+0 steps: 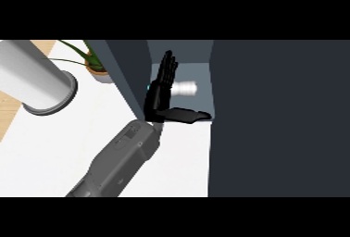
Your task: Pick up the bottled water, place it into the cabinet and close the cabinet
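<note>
White counter fills the lower part, and one grey forearm runs up across it from the bottom edge. Can't tell whose side it's on. Its hand is open, fingers straight and pressed together pointing up, thumb stuck out to the right. Past the fingers, the bottled water lies inside the dark cabinet. Far left there's a grey cylinder and a potted plant.
</note>
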`<move>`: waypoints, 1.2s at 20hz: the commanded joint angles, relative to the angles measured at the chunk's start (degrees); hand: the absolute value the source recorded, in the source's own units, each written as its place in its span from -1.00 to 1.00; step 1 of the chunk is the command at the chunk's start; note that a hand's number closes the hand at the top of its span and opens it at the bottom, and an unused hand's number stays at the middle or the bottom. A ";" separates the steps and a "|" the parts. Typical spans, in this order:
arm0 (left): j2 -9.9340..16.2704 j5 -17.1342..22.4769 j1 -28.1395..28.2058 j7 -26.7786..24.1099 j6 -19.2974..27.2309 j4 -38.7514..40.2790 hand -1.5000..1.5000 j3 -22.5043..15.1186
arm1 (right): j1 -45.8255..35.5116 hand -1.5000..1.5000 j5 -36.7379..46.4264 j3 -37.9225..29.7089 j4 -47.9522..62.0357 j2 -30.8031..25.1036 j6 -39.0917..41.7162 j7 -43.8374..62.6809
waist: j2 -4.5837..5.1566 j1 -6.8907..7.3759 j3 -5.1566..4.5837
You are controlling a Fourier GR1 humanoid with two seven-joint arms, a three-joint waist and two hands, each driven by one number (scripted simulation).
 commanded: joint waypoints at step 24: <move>23.67 0.71 40.77 5.56 -2.36 -52.25 -1.00 -3.90 | 1.79 1.00 10.18 3.64 -14.56 -15.22 13.41 -1.94 | -0.45 1.36 -0.10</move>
